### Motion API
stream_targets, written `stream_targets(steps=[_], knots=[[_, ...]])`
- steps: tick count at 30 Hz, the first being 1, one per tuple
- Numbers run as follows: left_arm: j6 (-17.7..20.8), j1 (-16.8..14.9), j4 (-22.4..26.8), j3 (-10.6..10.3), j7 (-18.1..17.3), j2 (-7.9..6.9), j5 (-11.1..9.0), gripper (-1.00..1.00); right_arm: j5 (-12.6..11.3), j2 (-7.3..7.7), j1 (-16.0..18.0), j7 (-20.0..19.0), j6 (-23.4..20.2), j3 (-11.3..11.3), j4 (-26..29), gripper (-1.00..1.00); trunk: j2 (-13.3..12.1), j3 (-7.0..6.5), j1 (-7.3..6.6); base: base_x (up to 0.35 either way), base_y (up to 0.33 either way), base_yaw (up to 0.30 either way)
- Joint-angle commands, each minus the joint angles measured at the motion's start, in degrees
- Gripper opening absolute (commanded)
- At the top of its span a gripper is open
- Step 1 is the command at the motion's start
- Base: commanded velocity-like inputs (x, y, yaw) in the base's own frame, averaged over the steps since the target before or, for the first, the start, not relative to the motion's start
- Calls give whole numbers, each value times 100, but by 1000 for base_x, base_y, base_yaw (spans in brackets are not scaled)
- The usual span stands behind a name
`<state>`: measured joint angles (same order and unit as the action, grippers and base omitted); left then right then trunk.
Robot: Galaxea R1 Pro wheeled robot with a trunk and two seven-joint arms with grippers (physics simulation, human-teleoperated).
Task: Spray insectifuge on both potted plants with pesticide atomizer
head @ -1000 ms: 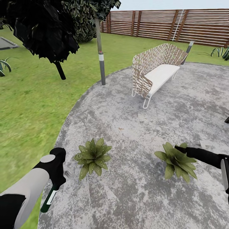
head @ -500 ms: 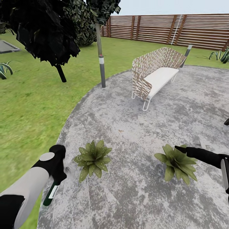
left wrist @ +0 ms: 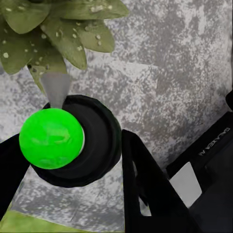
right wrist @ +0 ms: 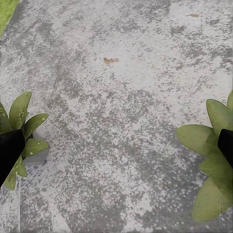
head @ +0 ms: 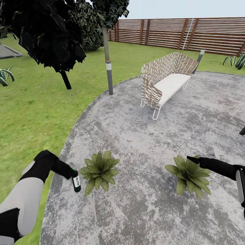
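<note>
My left gripper (head: 70, 173) is shut on the pesticide atomizer (head: 76, 182), a small dark green-and-white bottle held upright just left of the left potted plant (head: 99, 171). In the left wrist view the atomizer's bright green cap (left wrist: 51, 138) sits between my black fingers (left wrist: 145, 184), and its pale grey nozzle (left wrist: 57, 87) points at the plant's speckled leaves (left wrist: 63, 34). My right gripper (head: 192, 159) hangs open over the far edge of the right potted plant (head: 189, 175). Leaves of both plants (right wrist: 208, 170) flank bare paving in the right wrist view.
Both plants stand on a round grey paved area (head: 153, 132) bordered by grass (head: 30, 112). A woven bench (head: 166, 80) and a slim post (head: 109, 69) stand beyond, a dark tree (head: 51, 37) at the far left, a slatted fence (head: 190, 32) behind.
My left arm swung the atomizer from hanging at the paving edge rightward, close beside the left plant, now held upright. The view tilted slightly. The right arm stayed put.
</note>
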<state>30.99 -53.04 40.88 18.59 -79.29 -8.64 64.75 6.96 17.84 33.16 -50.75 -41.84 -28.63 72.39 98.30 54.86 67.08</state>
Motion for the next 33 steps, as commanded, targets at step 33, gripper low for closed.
stream_targets(steps=[33], knots=[[-1384, 435, -36, 101, 98, 442, -2493, -100, 60, -29, 6, -59, -17, -4, 83, 100, 2, -4, 0, 0, 0, 0]])
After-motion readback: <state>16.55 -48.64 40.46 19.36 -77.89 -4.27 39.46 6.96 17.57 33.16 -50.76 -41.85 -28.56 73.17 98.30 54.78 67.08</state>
